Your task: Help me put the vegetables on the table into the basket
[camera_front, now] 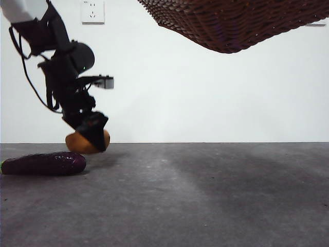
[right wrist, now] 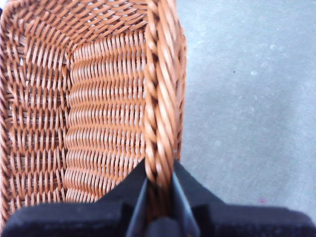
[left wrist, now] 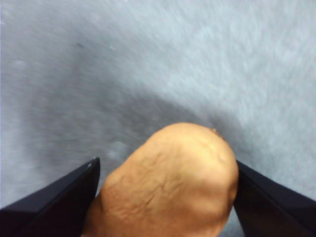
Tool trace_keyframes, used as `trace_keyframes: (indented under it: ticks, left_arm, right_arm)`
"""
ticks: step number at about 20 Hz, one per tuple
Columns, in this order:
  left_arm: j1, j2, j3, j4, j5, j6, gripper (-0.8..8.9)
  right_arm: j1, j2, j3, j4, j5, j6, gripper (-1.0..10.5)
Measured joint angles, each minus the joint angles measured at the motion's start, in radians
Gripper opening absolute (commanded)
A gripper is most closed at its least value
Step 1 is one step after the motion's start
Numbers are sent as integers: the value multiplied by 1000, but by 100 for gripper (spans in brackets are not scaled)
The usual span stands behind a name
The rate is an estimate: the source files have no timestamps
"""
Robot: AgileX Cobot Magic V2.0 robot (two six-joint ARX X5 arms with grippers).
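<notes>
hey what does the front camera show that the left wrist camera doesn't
Only the front view shows the eggplant lying on the table, the basket raised overhead, a wall socket, and the whole arm. Only the left wrist view shows the potato's wrinkled skin close up, sitting between the left tool's two jaws. Both show the potato, that tool around it and the grey table.

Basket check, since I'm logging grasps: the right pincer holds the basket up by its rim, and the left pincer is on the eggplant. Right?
Not quite. The left pincer is on the potato, not the eggplant, which lies untouched on the table; the left wrist view shows this. The right pincer does hold the basket up by its rim.
</notes>
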Motion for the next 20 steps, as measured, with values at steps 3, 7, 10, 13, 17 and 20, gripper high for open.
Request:
trace_keyframes:
  ticks: [3,7,10,13,17,20]
  left_arm:
    - [4,-40,50,-79,-2,-33,-5]
    - [19,-255,52,-84,19,-100,-5]
    - [33,-428,66,-165,117,-171,-4]
    - [17,-529,66,-319,127,-193,-4]
    - [-71,-643,28,-433,127,-203,-4]
    - [-195,-751,-55,-399,128,-264,-4]
  right_arm:
    - [0,2,0,-12,51,0,-12]
    - [-26,14,-39,-20,68,0,-12]
    - [-35,14,-127,37,69,12,-12]
    - [-44,15,-253,101,54,35,-12]
    - [-46,17,-403,230,-41,104,-12]
    - [-45,17,-459,287,-105,149,-12]
